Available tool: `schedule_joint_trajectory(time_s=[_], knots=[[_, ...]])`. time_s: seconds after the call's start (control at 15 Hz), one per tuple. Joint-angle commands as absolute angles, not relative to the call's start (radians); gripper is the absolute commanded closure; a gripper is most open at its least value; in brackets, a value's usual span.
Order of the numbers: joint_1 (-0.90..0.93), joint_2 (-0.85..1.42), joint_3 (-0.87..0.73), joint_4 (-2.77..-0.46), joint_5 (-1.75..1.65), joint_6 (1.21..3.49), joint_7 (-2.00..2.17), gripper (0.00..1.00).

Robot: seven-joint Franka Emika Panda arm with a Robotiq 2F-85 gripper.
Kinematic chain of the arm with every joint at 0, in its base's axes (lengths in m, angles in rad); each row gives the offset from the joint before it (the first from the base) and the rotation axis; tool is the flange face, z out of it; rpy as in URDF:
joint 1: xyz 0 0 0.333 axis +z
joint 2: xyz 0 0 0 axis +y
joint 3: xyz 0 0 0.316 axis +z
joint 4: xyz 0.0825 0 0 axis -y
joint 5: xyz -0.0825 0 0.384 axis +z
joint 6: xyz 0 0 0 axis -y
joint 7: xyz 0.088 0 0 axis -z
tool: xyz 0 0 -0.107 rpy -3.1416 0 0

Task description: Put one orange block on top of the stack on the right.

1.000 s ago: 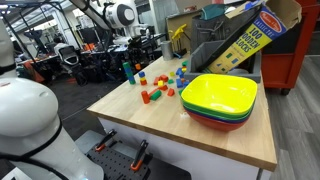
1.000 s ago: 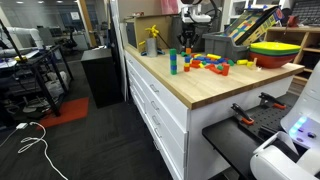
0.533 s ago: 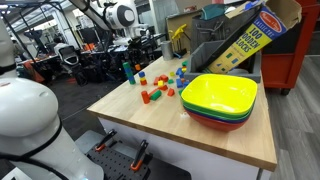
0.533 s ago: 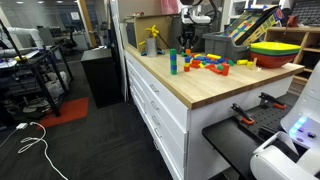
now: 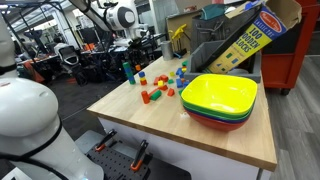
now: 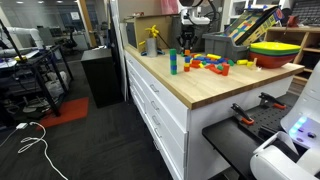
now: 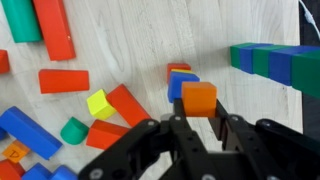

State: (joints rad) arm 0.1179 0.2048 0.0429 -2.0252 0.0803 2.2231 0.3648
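Observation:
My gripper [image 7: 198,113] is shut on a small orange block [image 7: 198,96] and holds it above the table. Right below and behind it sits a blue cube on a yellow one [image 7: 179,79]. A tall blue and green column [image 7: 281,62] stands to the right of it. In an exterior view the gripper [image 5: 139,47] hangs over the far end of the table, near the blue and green column [image 5: 128,72]. The short blue stack with some yellow [image 5: 181,72] stands right beside that column. The gripper [image 6: 190,38] also shows above the blocks.
Loose red, orange, blue, green and yellow blocks [image 7: 55,80] lie scattered on the wooden table [image 5: 150,125]. Stacked yellow, green and red bowls [image 5: 220,98] stand away from the stack. A blocks box [image 5: 245,40] leans at the back.

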Motion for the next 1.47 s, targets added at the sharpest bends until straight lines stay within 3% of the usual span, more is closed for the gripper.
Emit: schedule_joint_trajectory(time_s=[0.0,1.4], knots=[[0.113,0.204,0.048,-2.033,0.092,2.250,0.357,0.93],[0.104,0.228,0.041,-2.028,0.086,2.257,0.342,0.93]])
